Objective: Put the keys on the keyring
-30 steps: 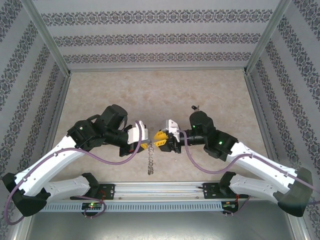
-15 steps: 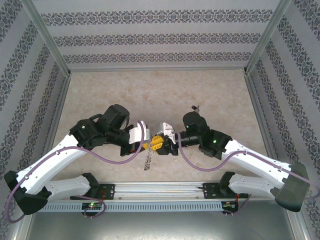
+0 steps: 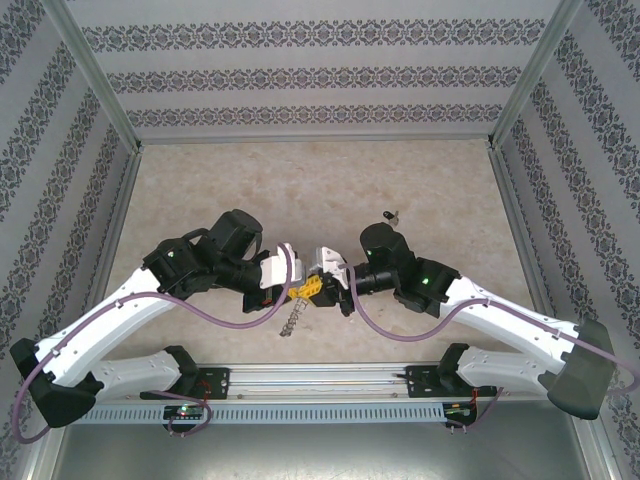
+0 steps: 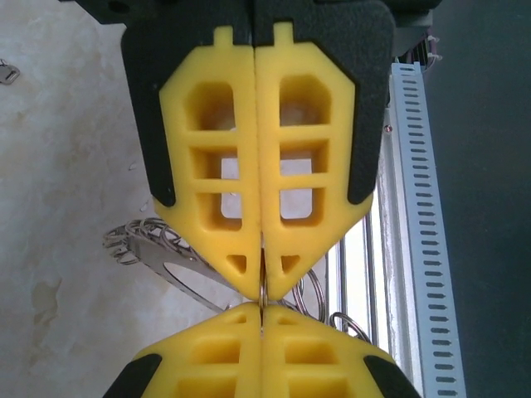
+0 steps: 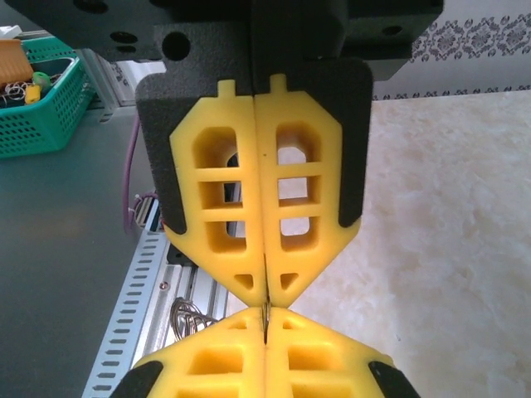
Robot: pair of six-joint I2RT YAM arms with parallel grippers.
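Left hand [image 4: 260, 292] pinching a wire loop of the keyring [image 4: 162, 259], right hand [image 5: 265, 303] meeting it tip to tip, pressing together on the same loop, keyring hanging beneath both hands, key [image 3: 391, 214] lying on the worktop [image 3: 300, 180] beyond the right hand.

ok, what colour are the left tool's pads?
Yellow pads, black backing. Left wrist view shows it best.

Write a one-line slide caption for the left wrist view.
Shut left claw meets shut right claw tip to tip, both pinching the loop-fringed keyring.
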